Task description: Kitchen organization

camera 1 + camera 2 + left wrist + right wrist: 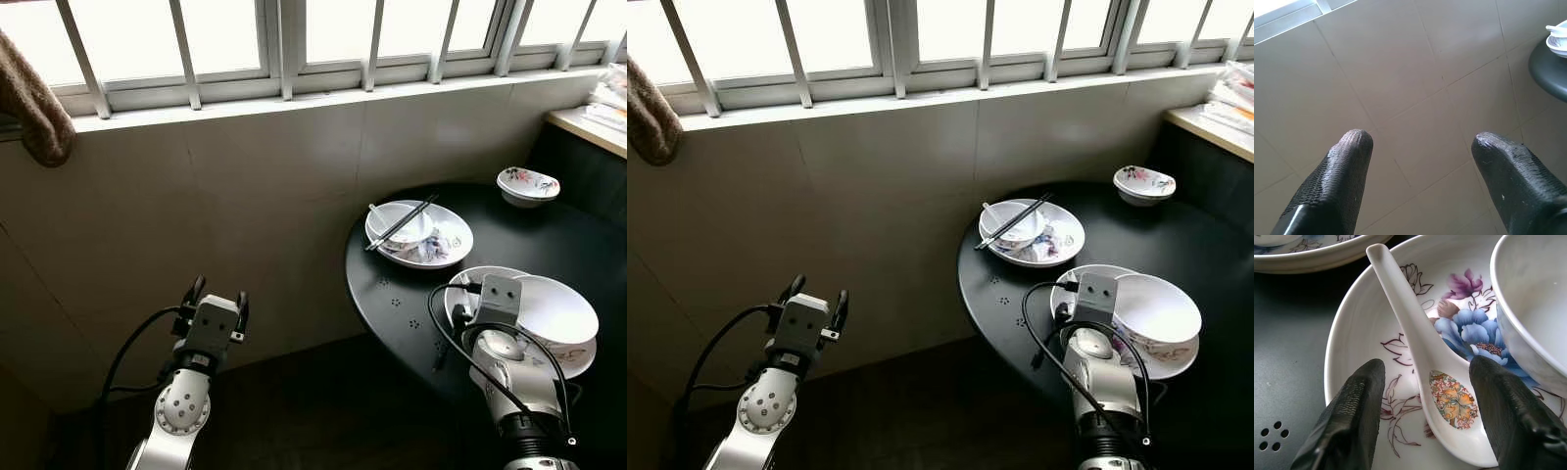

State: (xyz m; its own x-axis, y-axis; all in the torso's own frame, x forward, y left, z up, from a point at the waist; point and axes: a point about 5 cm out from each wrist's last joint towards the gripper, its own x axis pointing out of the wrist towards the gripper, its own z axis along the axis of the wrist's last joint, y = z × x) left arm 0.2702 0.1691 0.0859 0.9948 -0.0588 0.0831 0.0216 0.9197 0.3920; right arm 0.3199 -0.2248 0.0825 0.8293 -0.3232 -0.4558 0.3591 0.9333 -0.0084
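Observation:
On the round black table [392,284] a flowered plate [1352,342] holds a white ceramic spoon [1420,347] and a large white bowl [554,311]. My right gripper [1427,367] is open, low over that plate, one finger on each side of the spoon's scoop end, not closed on it. Farther back, another plate [453,240] carries a small bowl [400,223] with a spoon and black chopsticks [407,217] across it. A small flowered bowl [528,184] sits at the table's far side. My left gripper [220,291] is open, raised off the table's left, facing the tiled wall.
A tiled wall [245,186] under a barred window runs behind the table. A brown cloth [34,98] hangs at the upper left. A counter [588,122] with packets stands at the far right. Dark floor [313,411] lies between my arms.

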